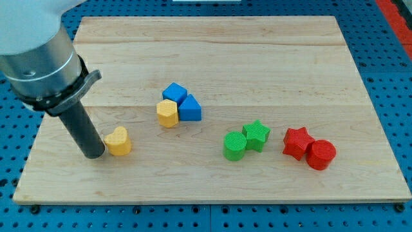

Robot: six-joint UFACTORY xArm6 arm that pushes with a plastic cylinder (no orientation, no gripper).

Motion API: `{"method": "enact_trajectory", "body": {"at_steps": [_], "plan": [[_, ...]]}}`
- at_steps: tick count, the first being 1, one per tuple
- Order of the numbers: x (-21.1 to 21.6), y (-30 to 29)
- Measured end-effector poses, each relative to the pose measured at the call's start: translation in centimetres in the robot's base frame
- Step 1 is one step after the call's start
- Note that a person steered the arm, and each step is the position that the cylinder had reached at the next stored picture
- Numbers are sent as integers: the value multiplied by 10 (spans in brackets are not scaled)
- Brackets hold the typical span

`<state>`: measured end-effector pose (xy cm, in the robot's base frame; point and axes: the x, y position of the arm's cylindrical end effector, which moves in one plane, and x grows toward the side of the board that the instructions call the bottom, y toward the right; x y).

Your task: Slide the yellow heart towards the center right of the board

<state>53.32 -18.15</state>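
Note:
The yellow heart (118, 142) lies on the wooden board (219, 51) at the view's lower left. My tip (94, 154) stands just left of the heart, touching or almost touching its left side. The dark rod rises from there up and to the left into the grey arm body.
A yellow hexagon (167, 113) sits against a blue cube (174, 93) and a blue triangle (190, 108) near the middle. A green cylinder (234, 145) and green star (257, 134) lie right of centre. A red star (297, 142) and red cylinder (320, 154) lie at the lower right.

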Motion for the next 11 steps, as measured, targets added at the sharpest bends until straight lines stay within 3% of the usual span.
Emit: {"method": "enact_trajectory", "body": {"at_steps": [1,3,5,6,7,8,10,11], "plan": [[-10,18],[-39,198],[-65,242],[-99,254],[-89,291],[-131,292],[-164,310],[-120,351]]}}
